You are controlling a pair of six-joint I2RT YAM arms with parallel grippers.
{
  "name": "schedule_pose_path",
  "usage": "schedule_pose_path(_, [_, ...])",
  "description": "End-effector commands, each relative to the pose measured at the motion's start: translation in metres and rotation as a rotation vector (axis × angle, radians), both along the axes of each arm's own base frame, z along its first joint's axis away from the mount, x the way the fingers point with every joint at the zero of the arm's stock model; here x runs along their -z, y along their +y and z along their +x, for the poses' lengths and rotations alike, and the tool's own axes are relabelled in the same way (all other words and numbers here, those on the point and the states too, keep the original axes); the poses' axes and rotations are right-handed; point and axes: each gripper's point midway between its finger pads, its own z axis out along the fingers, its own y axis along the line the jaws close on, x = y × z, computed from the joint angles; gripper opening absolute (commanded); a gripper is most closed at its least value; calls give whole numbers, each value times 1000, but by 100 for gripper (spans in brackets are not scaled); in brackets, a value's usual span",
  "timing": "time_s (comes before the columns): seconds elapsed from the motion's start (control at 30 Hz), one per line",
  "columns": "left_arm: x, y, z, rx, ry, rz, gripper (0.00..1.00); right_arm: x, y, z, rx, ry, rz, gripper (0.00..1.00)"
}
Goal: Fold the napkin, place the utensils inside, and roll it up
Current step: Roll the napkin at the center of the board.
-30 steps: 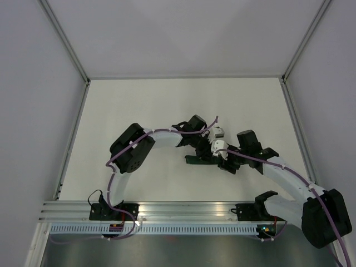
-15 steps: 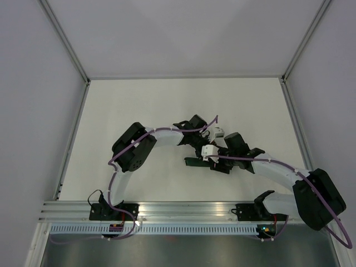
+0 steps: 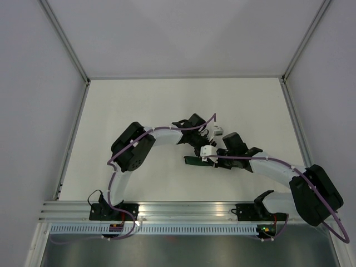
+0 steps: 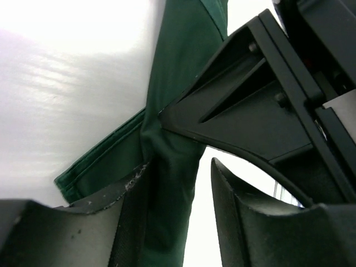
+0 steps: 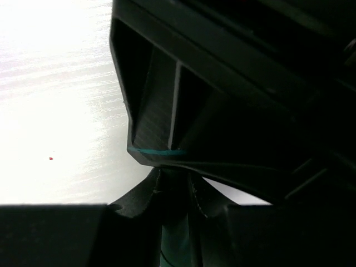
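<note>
the napkin point(image 3: 192, 161) lies bunched into a narrow dark green strip near the middle of the white tabletop point(image 3: 139, 105), under both wrists. the left pincer point(image 4: 178, 167) is released: its fingers point(image 4: 125, 217) stand apart, and the cloth runs between them, touching only one. the right pincer point(image 5: 173, 183) is drawn narrow and, as far as its dark wrist view lets me tell, clenched on a fold of the napkin. one of its fingertips point(image 4: 178, 117) presses into the cloth just beyond the left pincer.

Dark green napkin point(image 4: 179, 72), white table point(image 3: 139, 108)
</note>
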Motion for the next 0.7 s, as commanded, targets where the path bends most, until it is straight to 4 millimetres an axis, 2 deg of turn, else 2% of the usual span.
schedule_pose_path(0.0, [17,24,12,-111,25,116,54,7,-9,-5,-3,29,-59,17])
schedule_pose_path(0.17, [10,36,30,-199,0,102,55,8,-7,-9,-17,59,-59,14])
schedule_pose_path(0.2, [1,33,40,-229,-32,69,55,8,-7,-10,-21,70,-59,14])
schedule_pose_path(0.23, [4,44,44,-267,-34,79,54,8,-7,-11,-24,79,-61,14])
schedule_pose_path(0.3, [-5,49,57,-338,-58,42,54,7,-5,-11,-31,100,-62,13])
schedule_pose_path(0.33, [-18,53,68,-376,-100,-10,54,8,-4,-12,-36,108,-64,13])
schedule_pose_path(0.43, [-39,66,87,-473,-175,-65,55,9,-3,-14,-55,151,-75,11])
schedule_pose_path(0.5, [-52,72,95,-530,-211,-102,55,11,-3,-16,-62,194,-85,11])
schedule_pose_path(0.57, [-73,82,105,-602,-291,-161,55,16,-5,-17,-75,235,-104,10])
schedule_pose_path(0.6, [-79,86,107,-636,-311,-180,56,13,-5,-16,-78,259,-110,9])
schedule_pose_path(0.63, [-74,97,106,-680,-333,-166,56,13,-5,-16,-82,282,-104,8])
schedule_pose_path(0.67, [-105,96,111,-704,-410,-269,56,18,-6,-18,-94,317,-118,8])
